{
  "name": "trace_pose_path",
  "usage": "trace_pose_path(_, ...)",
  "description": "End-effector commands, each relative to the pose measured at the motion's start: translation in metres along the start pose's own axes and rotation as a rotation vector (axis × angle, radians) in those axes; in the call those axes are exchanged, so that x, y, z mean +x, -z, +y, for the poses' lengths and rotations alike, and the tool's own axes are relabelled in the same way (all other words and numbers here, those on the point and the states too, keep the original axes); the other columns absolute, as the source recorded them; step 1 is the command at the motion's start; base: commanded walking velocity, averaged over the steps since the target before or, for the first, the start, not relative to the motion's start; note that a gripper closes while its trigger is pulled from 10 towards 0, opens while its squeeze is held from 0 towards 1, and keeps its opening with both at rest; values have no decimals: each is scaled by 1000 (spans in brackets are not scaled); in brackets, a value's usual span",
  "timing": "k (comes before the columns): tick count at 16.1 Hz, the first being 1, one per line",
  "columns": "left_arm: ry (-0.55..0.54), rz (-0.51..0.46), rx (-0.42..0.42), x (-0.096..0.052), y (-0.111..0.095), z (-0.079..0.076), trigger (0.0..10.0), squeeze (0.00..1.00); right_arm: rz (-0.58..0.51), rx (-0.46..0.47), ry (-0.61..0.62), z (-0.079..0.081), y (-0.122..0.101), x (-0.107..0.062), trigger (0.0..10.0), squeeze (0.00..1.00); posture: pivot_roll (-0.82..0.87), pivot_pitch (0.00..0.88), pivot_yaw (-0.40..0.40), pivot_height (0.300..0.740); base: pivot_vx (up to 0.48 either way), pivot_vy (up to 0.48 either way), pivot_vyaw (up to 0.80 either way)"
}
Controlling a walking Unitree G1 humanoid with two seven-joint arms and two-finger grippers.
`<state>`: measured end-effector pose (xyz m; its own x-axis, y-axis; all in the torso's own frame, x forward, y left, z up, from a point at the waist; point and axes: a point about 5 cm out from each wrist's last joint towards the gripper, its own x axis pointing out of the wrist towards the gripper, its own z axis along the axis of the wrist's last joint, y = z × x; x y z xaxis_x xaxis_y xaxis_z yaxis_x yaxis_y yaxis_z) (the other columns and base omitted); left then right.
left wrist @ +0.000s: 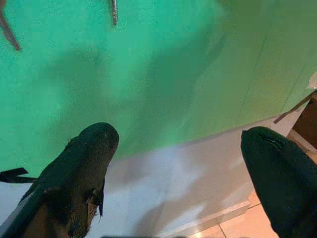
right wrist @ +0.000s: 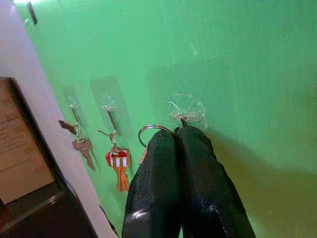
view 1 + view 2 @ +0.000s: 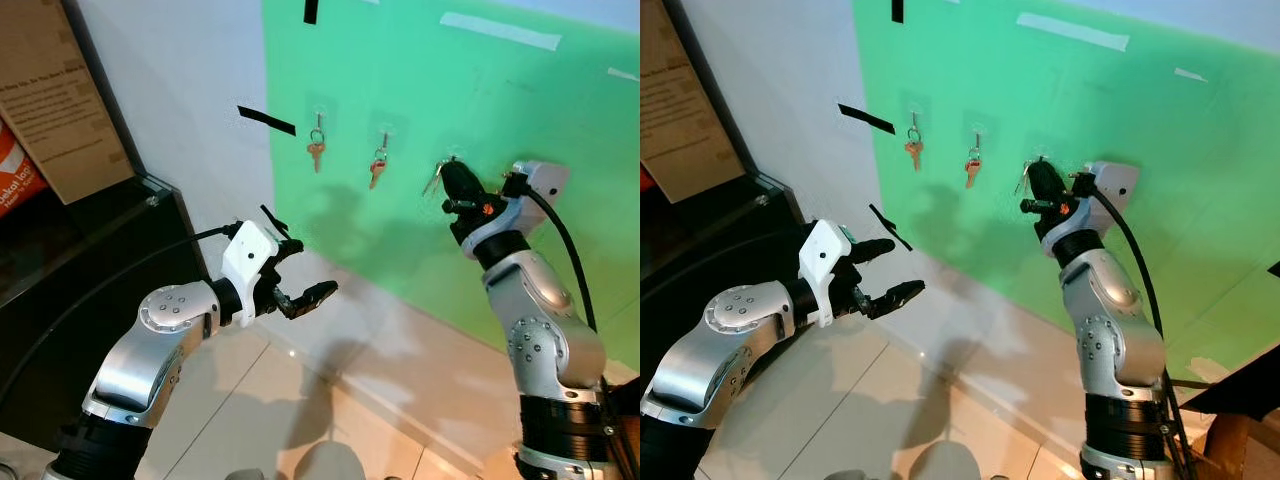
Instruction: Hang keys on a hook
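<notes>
My right gripper [image 3: 452,178] is raised against the green wall panel and shut on a key ring [image 2: 151,130], whose silver ring sticks out beside the fingertips. It sits right at a clear stick-on hook [image 2: 186,110]; I cannot tell whether the ring is on it. To the left, two more hooks carry keys: a copper key [image 3: 316,151] and a red-topped key [image 3: 376,168]. My left gripper [image 3: 305,270] hovers open lower left, away from the wall, holding nothing.
A dark cabinet [image 3: 90,240] with a cardboard box [image 3: 50,95] on it stands at the left. Black tape strips [image 3: 266,121] mark the white wall. Pale floor tiles [image 3: 300,400] run along the skirting below.
</notes>
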<state>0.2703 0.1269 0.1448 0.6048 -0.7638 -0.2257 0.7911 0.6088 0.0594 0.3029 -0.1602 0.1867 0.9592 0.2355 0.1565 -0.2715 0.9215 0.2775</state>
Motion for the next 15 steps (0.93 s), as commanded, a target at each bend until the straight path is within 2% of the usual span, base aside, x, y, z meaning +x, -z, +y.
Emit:
trace_pose_path(1,15,-1,27,2,-4,0,10000,0,16,-12,-41,4,1,-3,10000,0,105,0,-4,740,0,0,0)
trace_pose_path(3,15,0,28,1,-4,0,10000,0,32,-43,-83,7,3,-5,10000,0,105,0,-4,740,0,0,0)
trace_pose_path(5,16,0,30,2,-5,0,10000,0,30,-73,-73,6,3,-5,10000,0,103,0,1,740,0,0,0)
trace_pose_path(8,20,-1,34,3,-5,-1,10000,0,-72,-59,-44,4,-11,-6,10000,0,103,0,-1,740,0,0,0)
trace_pose_path(11,16,-4,35,3,-5,0,10000,0,-98,-48,29,-4,-16,0,10000,0,109,0,-7,740,0,0,0)
trace_pose_path(15,13,-6,39,4,-6,1,10000,0,-92,-34,-49,6,-13,3,10000,0,111,0,-9,740,0,0,0)
